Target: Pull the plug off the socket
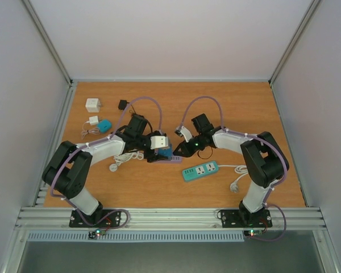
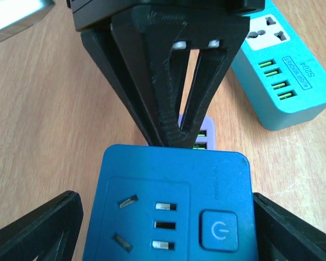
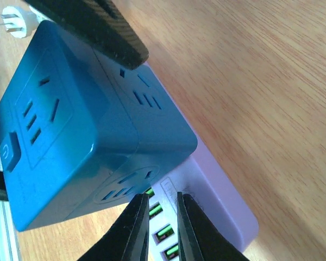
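Blue cube plug point(image 2: 168, 212) sits on the purple strip point(image 3: 217, 190), middle of the surface point(image 3: 261, 81). Left pincer point(image 2: 167, 209) is clamped around the blue cube plug. Right pincer point(image 3: 162, 198) is clenched, tips down on the purple strip just beside it.

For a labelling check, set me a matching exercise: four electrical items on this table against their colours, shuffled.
Things:
1. cube socket
2. strip under the cube
3. separate strip, on the right
4. square adapter, far left

Colours:
A. white
B. lilac
C. blue
D. teal

Pairs: 1-C; 2-B; 3-D; 4-A
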Available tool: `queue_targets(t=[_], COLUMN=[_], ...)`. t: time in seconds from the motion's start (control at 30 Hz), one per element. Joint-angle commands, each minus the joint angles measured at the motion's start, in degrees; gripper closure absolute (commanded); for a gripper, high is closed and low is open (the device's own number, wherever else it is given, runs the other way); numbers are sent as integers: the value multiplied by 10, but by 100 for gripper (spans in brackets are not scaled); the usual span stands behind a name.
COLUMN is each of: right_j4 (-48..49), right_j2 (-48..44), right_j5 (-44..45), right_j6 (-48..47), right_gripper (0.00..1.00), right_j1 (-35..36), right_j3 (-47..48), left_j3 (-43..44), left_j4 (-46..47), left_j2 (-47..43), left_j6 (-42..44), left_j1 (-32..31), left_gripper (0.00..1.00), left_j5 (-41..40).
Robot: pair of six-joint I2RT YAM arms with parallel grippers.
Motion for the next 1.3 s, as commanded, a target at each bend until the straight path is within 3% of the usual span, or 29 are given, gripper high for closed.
queue_targets(t=[0.0, 0.37, 0.77, 1.27], right_j4=[-4, -19, -28, -24], right_j2=[19, 39, 45, 50], right_j5=[9, 44, 75, 84], right_j6=[18, 11, -11, -13], right_gripper=[83, 83, 84, 84], right_j1=[12, 19, 20, 20], right_j3=[20, 13, -10, -17], left_j3=[-7, -20, -16, -19], left_j4=[25, 11, 39, -2], left_j2=[-7, -25, -53, -93], left_j6=[2, 8, -33, 2], left_j1=[-8, -12, -11, -7], left_gripper=[18, 38, 54, 60], left_j5=[9, -6, 53, 63])
